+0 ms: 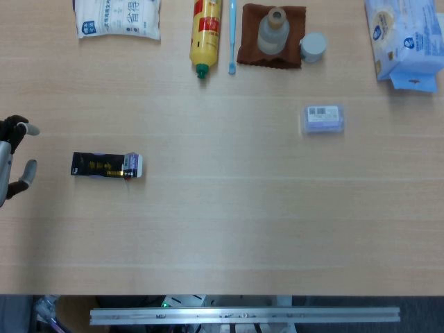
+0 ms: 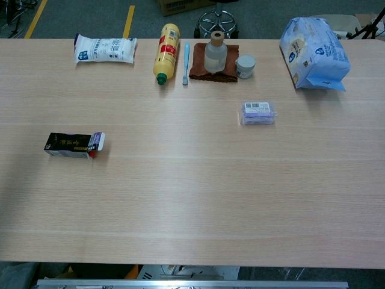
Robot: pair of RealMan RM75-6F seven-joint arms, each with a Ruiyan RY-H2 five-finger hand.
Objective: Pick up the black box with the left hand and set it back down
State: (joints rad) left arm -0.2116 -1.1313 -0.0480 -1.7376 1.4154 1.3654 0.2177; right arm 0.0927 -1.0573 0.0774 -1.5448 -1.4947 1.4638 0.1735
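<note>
The black box [image 1: 105, 165] lies flat on the left part of the table, with gold lettering on top and a white flap at its right end. The chest view shows the same black box [image 2: 73, 145] lying flat. My left hand [image 1: 14, 161] shows at the far left edge of the head view, a short way left of the box and apart from it, fingers spread and holding nothing. The chest view does not show this hand. My right hand appears in neither view.
Along the far edge stand a white packet [image 1: 116, 16], a yellow bottle [image 1: 205, 36], a blue toothbrush [image 1: 232, 35], a clear bottle on a brown cloth [image 1: 272, 33], a small grey jar [image 1: 313, 47] and a blue-white bag [image 1: 406, 41]. A small purple box [image 1: 322, 118] lies right of centre.
</note>
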